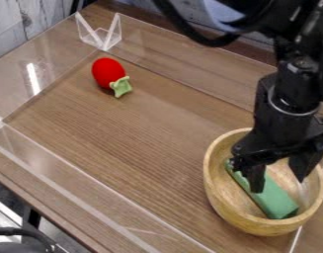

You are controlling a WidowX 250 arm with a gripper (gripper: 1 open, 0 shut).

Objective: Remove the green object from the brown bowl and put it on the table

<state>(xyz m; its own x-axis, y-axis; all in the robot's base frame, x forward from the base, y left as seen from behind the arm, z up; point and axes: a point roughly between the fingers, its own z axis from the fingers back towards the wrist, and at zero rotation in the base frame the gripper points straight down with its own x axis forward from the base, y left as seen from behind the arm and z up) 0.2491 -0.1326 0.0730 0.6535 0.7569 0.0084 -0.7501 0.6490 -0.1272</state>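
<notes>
Wood-grain table (111, 148) is carrying the brown bowl (227, 205), where the gripper (278, 174) is hovering wide open, empty, over the green object (272, 198), seemingly light and stiff, best pinched across its narrow sides.

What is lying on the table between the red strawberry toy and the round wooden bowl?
Nothing: the camera view shows only bare wood-grain table between the red strawberry toy and the wooden bowl.
</notes>
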